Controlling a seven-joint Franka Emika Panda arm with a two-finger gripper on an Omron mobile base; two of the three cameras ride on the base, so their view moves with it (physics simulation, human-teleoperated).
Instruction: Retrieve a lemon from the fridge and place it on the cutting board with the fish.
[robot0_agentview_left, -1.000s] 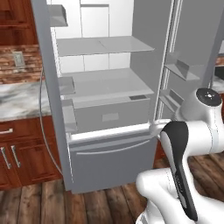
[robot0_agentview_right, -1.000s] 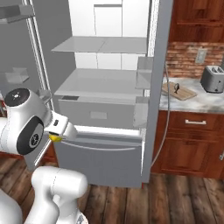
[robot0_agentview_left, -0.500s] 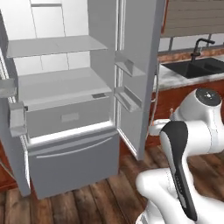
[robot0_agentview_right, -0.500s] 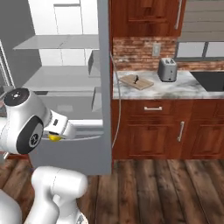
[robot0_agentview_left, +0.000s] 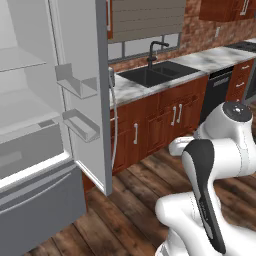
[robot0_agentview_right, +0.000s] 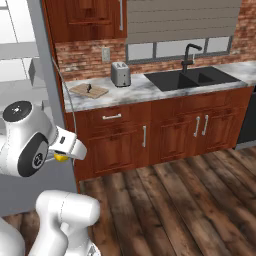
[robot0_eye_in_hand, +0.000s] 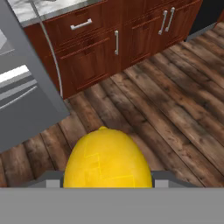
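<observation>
The lemon (robot0_eye_in_hand: 107, 158) is seen clamped in the gripper (robot0_agentview_right: 61, 157) at the bottom centre of the hand view, above the wood floor (robot0_eye_in_hand: 166, 109). The arm is folded close at lower left of the right base view, by the open fridge (robot0_agentview_left: 85, 100) door. At upper left, the cutting board (robot0_agentview_right: 89, 90) with the fish (robot0_agentview_right: 89, 88) lies on the counter (robot0_agentview_right: 145, 90) beside a toaster (robot0_agentview_right: 120, 74); no writing is legible.

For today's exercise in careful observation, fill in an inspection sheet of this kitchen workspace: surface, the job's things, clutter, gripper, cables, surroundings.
Surface: marble counter above red-brown cabinets.
Job's things: lemon held in the gripper; cutting board on the counter with a small dark fish on it; fridge door open.
Clutter: toaster beside the board.
Gripper: shut on the lemon, over the wooden floor.
Cables: a thin grey one hanging beside the fridge.
Surroundings: black sink with faucet, brick wall, window.
</observation>
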